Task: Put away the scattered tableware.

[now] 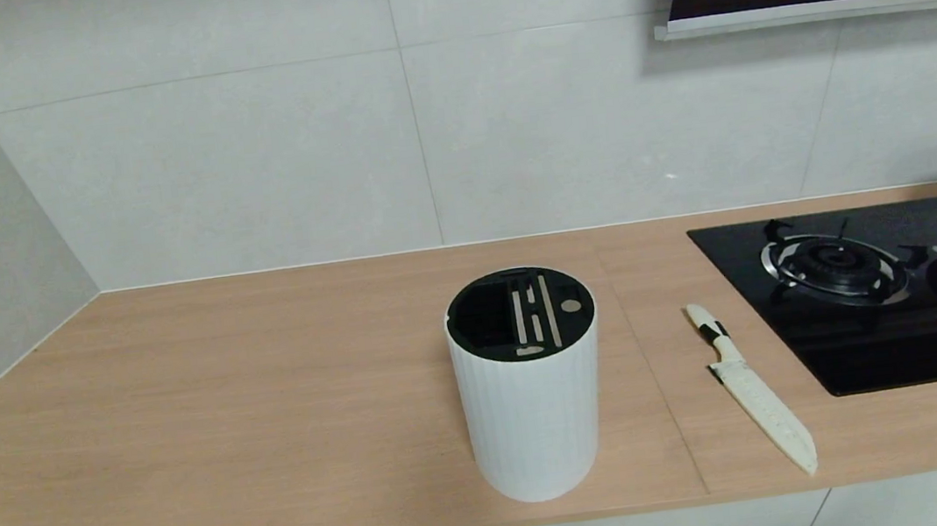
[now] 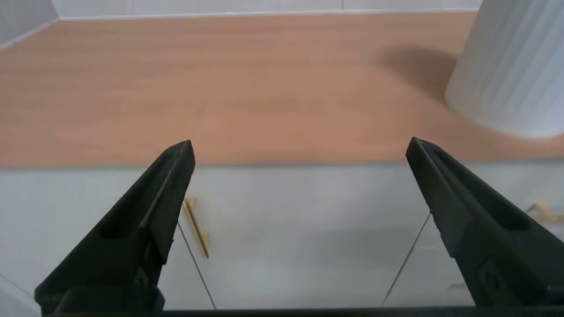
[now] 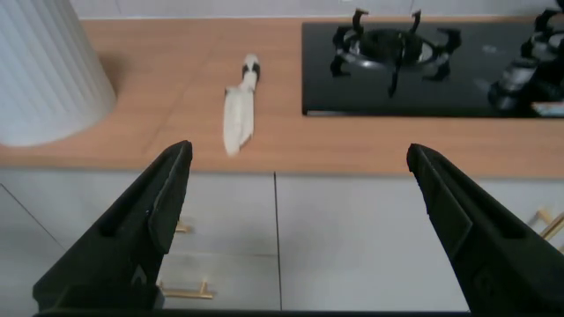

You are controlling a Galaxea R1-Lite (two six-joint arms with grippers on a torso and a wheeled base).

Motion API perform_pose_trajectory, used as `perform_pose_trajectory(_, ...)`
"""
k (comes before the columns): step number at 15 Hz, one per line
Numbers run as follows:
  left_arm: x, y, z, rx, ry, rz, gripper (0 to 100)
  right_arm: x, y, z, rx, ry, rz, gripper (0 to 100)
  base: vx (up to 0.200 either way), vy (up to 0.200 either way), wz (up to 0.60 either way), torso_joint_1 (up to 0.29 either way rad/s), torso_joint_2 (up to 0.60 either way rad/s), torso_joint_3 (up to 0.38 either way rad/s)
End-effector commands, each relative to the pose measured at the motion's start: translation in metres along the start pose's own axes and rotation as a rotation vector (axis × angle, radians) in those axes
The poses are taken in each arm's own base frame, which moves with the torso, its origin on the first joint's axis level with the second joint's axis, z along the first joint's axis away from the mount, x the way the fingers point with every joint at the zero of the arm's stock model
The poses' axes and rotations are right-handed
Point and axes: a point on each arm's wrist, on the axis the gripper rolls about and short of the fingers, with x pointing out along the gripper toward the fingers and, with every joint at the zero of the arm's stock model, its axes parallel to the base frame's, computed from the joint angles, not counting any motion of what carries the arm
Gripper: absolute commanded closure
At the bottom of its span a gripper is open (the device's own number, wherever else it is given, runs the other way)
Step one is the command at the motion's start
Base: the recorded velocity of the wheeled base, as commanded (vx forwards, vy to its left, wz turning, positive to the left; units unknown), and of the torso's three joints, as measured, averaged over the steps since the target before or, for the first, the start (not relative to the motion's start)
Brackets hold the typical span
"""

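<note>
Knife lies flat on table between holder and hob, blade toward the front edge. Holder is upright, slots up to take it. Left tool and right tool are spread wide, empty, off the table front. Right faces the knife, so likely picker.

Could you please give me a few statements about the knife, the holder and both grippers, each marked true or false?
1. The knife lies flat on the counter between the holder and the hob. True.
2. The knife stands in the holder. False: it lies on the counter, apart from it.
3. The left gripper is open and empty. True.
4. The right gripper is shut on the knife. False: it is open, away from the knife.
</note>
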Motion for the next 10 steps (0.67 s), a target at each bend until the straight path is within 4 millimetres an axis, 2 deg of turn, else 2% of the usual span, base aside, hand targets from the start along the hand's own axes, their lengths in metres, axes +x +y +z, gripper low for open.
perform_pose_trajectory(1, 0.0, 0.0, 0.0, 0.0, 0.0, 0.0, 0, 0.0002, 0.0, -0.0003, 0.0, 0.003, 0.001, 0, 0.0, 0.0, 0.0, 0.266, -0.58, -0.315)
perform_pose_trajectory(5, 0.0, 0.0, 0.0, 0.0, 0.0, 0.0, 0, 0.0001, 0.0, 0.0001, 0.0, 0.001, 0.001, 0, 0.0, 0.0, 0.0, 0.275, -0.58, -0.309)
perform_pose_trajectory(10, 0.0, 0.0, 0.0, 0.0, 0.0, 0.0, 0, 0.0001, 0.0, 0.0003, 0.002, -0.001, 0.001, 0, 0.0, 0.0, 0.0, 0.194, -0.41, -0.21)
